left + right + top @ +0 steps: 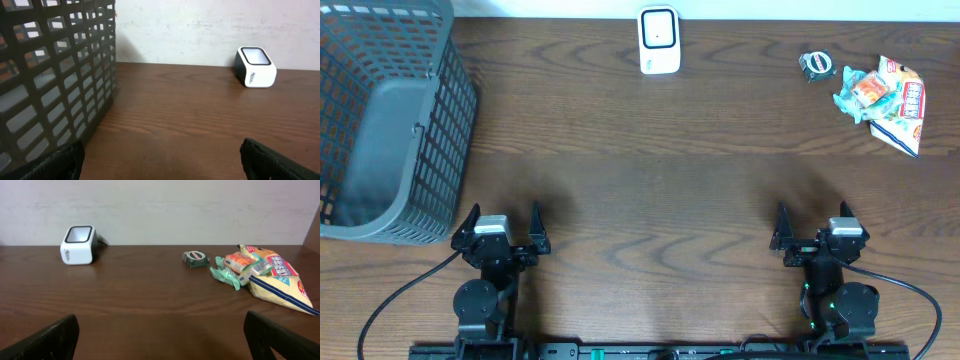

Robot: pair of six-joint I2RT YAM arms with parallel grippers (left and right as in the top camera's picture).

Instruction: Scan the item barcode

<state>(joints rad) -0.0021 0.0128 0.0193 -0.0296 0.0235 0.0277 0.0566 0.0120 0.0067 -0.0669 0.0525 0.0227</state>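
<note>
Both pincers sit parked at my near edge of the table, the right gripper (812, 232) and the left gripper (502, 226) each spread wide, holding nothing and touching nothing. From the right wrist view I see the two dark fingers (47, 339) at the frame's lower corners with bare wood between them. What I have to scan lies in the far right corner: a loose heap of snack packets (885, 97), its largest bag stretched roughly along the far-to-near line in the overhead, with a small dark tape roll (816, 66) just beside it on the left. The heap lies ahead and to the right of my right pincer, well apart from it, so I judge the right arm the nearer one. The scanner (659, 40) stands at the far edge, mid-table, between the two arms' reach
</note>
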